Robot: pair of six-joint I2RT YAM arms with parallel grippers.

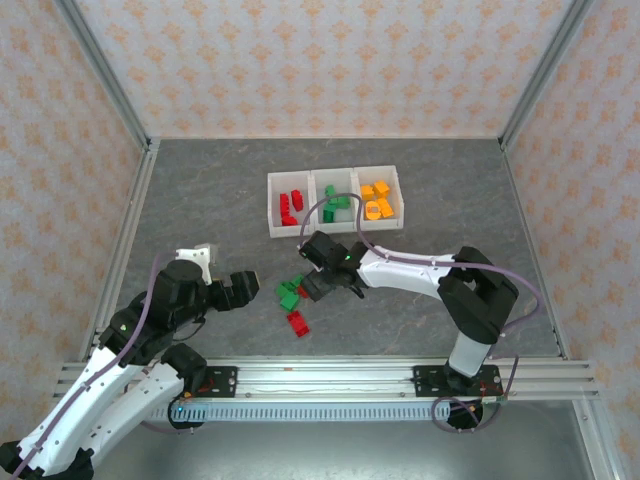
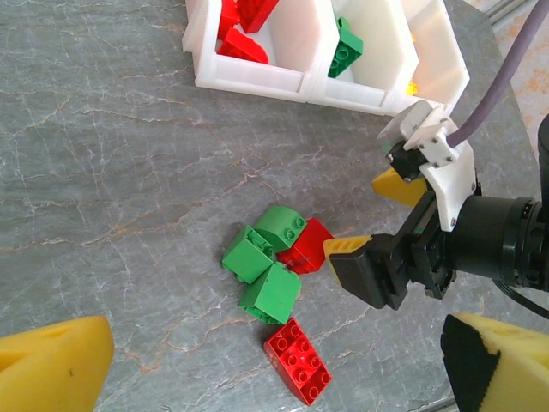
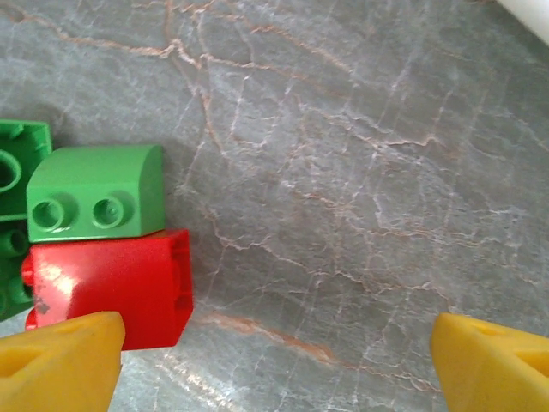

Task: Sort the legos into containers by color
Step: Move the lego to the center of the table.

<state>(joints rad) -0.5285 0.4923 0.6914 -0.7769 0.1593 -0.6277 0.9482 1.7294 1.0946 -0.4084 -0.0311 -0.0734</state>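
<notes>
The right gripper (image 1: pixel 312 288), jaws apart and empty, hangs low over the loose legos (image 1: pixel 290 296) at centre, seemingly lining up on the red brick (image 3: pixel 111 287) bound for the far containers (image 1: pixel 272 228), while the left gripper (image 1: pixel 243 290) hovers wide open to the left.

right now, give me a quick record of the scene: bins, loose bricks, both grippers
containers: three joined white bins in one row
left bin: red legos
middle bin: green legos
right bin: orange legos
loose pile: three green bricks and a red brick, bunched in front of the bins
stray: lone red brick, just nearer than the pile
right gripper: open, at the pile, holding nothing
left gripper: open, off to the left, holding nothing
</notes>
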